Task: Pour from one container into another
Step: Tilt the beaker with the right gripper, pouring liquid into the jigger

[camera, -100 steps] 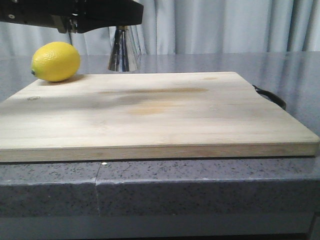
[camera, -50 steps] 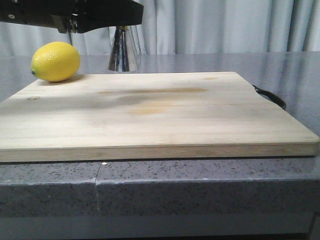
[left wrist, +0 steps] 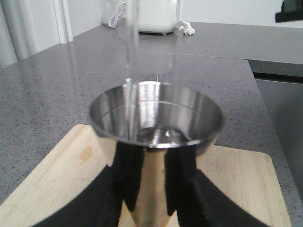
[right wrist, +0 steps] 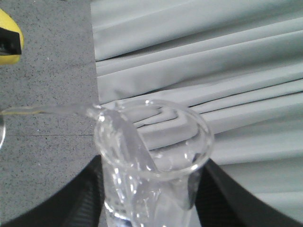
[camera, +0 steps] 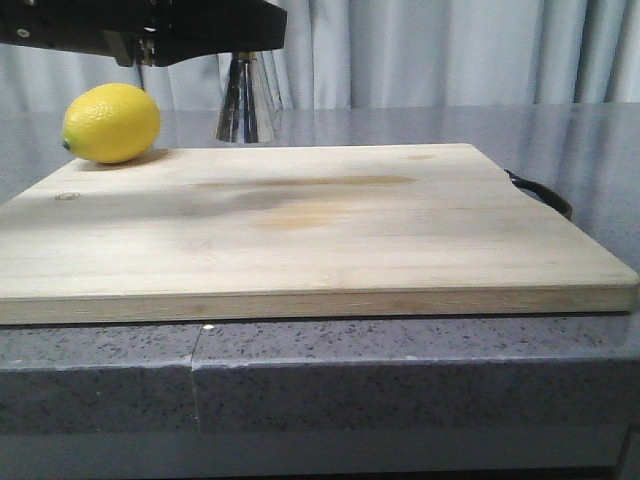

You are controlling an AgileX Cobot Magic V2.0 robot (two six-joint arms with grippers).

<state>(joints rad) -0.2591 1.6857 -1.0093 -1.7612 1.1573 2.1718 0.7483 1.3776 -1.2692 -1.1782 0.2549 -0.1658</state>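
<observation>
In the left wrist view my left gripper (left wrist: 154,163) is shut on the steel jigger (left wrist: 156,118), which stands upright above the wooden board with its cup open. A thin clear stream (left wrist: 131,71) falls into the cup. In the right wrist view my right gripper (right wrist: 154,189) is shut on the glass beaker (right wrist: 151,156), which is tilted, and liquid (right wrist: 47,111) runs off its lip. In the front view the left gripper (camera: 235,45) hides the jigger's upper part. Only the jigger's lower cone (camera: 245,105) shows there, at the back left. The beaker is out of the front view.
A yellow lemon (camera: 110,122) lies on the back left corner of the wooden cutting board (camera: 320,230), close to the jigger. The board has a black handle (camera: 540,192) at its right end and rests on a grey stone counter (camera: 400,380). Curtains hang behind.
</observation>
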